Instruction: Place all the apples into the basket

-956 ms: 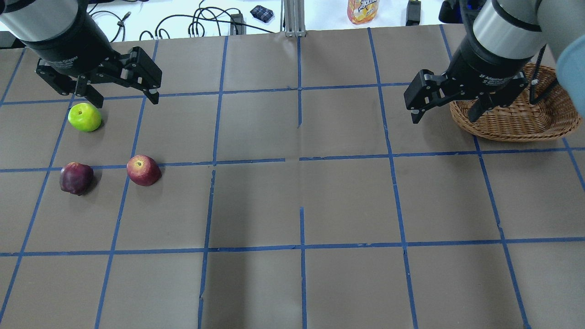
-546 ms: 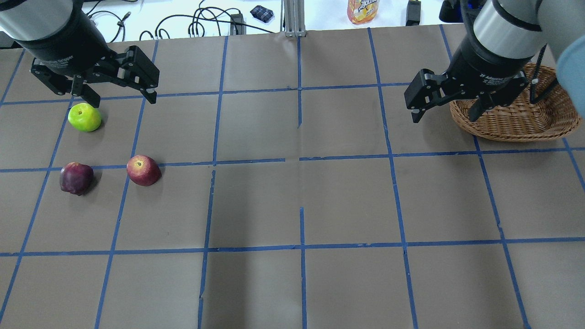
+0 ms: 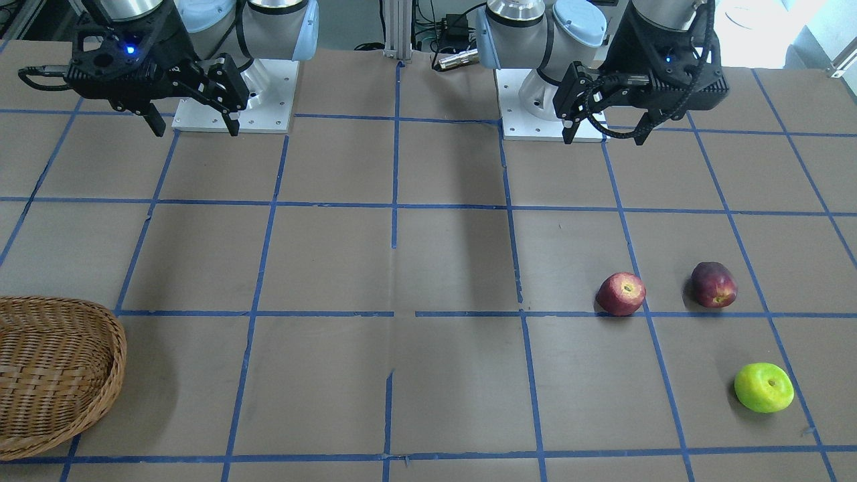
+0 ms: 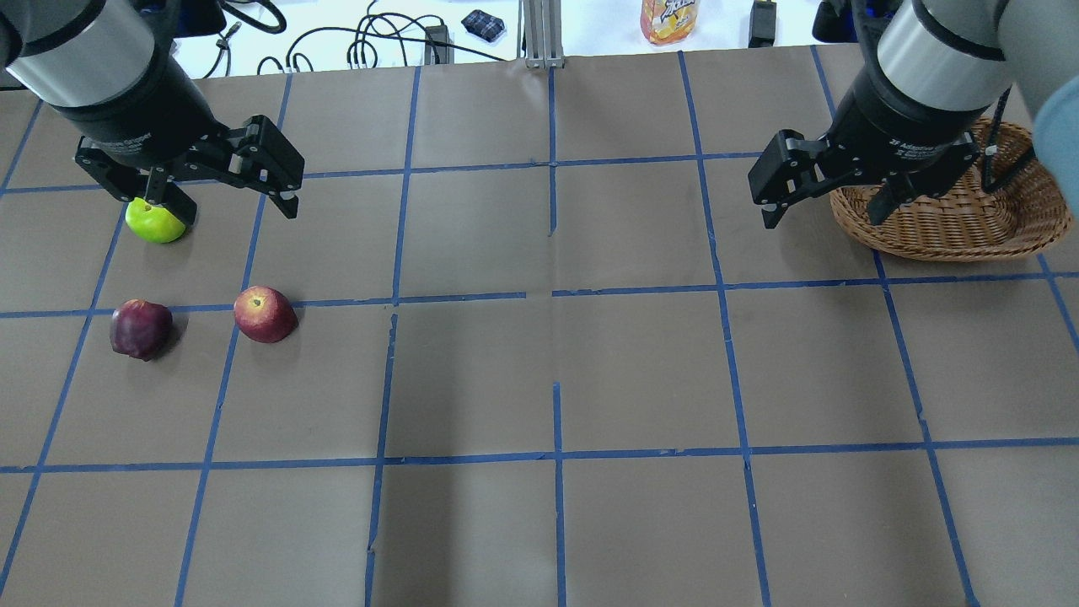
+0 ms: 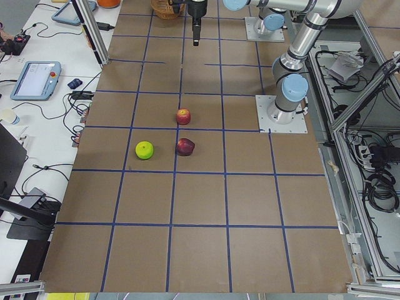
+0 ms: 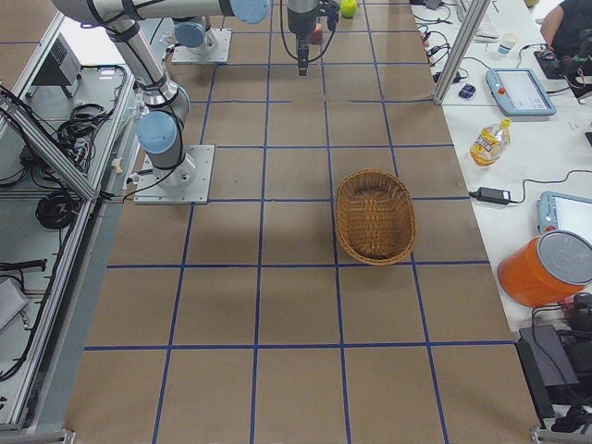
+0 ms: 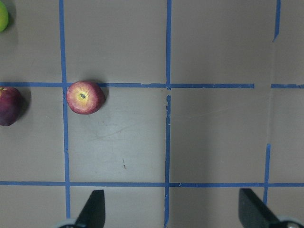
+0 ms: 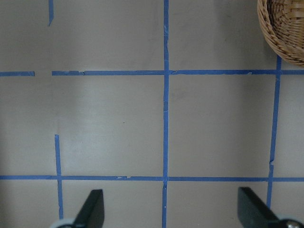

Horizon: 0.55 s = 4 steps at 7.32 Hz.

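The left arm (image 4: 84, 51) and right arm (image 4: 936, 59) are silver-grey tubes with pale blue joint caps (image 3: 579, 20). They are bolted to white square base plates (image 3: 276, 100) dotted with screws. The left hand (image 4: 236, 206) and right hand (image 4: 822, 215) are matte black and two-fingered, with small white lettering. A black cable (image 3: 592, 107) loops at the left wrist, and a blue light (image 3: 129, 48) glows on the right.

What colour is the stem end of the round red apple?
Yellowish; the round red apple shows it best in the left wrist view.

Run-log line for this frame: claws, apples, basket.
left claw: open, empty | right claw: open, empty | green apple, red apple, maroon apple: on table | basket: empty
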### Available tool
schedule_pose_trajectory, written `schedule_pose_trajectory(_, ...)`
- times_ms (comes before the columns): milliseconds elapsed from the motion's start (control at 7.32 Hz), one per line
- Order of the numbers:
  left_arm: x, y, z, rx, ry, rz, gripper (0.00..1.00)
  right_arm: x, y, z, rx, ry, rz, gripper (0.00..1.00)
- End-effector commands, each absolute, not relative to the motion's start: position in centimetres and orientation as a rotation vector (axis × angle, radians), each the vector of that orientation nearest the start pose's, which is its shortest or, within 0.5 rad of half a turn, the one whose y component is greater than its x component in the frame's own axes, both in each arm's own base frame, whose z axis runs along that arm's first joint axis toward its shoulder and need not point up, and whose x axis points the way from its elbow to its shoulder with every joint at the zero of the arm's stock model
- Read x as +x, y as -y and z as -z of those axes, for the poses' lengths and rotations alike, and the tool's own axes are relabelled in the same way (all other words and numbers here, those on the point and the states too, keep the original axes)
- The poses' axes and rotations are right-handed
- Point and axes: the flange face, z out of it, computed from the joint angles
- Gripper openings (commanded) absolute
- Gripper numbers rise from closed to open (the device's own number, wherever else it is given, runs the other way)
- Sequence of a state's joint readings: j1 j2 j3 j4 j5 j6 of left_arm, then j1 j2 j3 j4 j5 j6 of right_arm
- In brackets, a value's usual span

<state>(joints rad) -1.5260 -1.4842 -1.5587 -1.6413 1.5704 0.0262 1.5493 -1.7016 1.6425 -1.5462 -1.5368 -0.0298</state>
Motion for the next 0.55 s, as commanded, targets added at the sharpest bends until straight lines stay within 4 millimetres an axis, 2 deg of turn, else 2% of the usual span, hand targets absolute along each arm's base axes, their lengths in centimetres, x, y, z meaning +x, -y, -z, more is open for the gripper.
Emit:
schedule_pose_trajectory(0, -10.91, 46.56, -52.3, -0.034, -3.139, 0.034, 1.0, 12.72, 44.2, -50.99, -0.015, -3.108, 0.051, 1.0)
schedule_pose_trajectory(410, -10.89, 47.12, -51.92, -0.048, -3.14, 0.034, 1.0, 12.7, 44.19, -50.85, -0.017, -3.11, 0.049, 1.0)
